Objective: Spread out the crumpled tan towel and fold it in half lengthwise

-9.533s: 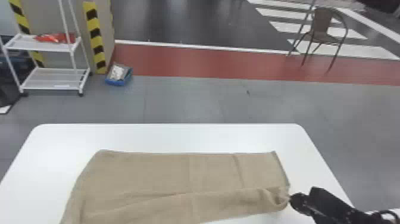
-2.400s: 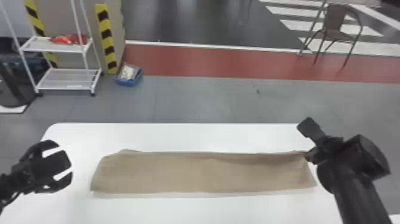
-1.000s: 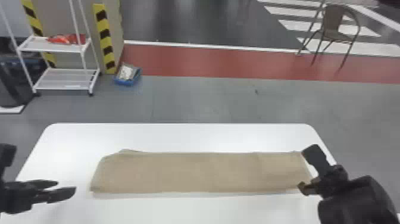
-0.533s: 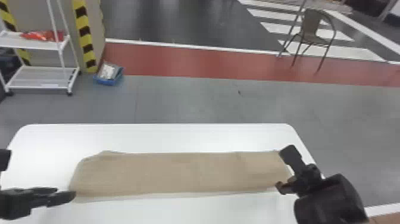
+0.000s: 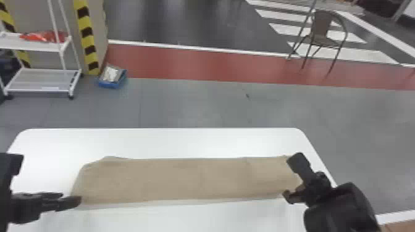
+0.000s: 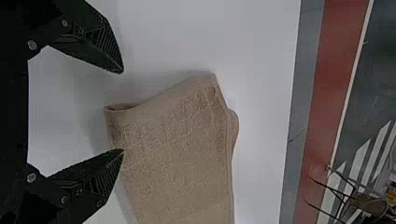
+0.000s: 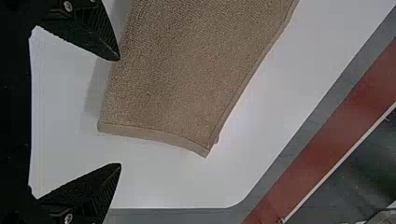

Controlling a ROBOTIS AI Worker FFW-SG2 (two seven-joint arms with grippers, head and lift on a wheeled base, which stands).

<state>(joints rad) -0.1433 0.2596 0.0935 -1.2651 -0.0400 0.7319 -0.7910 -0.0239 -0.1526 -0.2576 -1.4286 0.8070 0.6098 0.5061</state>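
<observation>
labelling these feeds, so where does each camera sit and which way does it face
Head view: on the head, facing forward and down over the towel and table; left arm and right arm show.
Left wrist view: on that wrist, facing the towel's left end; open left tool shows.
Right wrist view: on that wrist, facing its right end; open right tool shows.
Both wrist views share the towel.

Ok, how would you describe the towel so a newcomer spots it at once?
Start at the white table in front of the robot. Across it, left to right, lies a long, flattish strip, the towel. Its tan, textured cloth sets it apart from the black left gripper and right gripper near its ends.
</observation>
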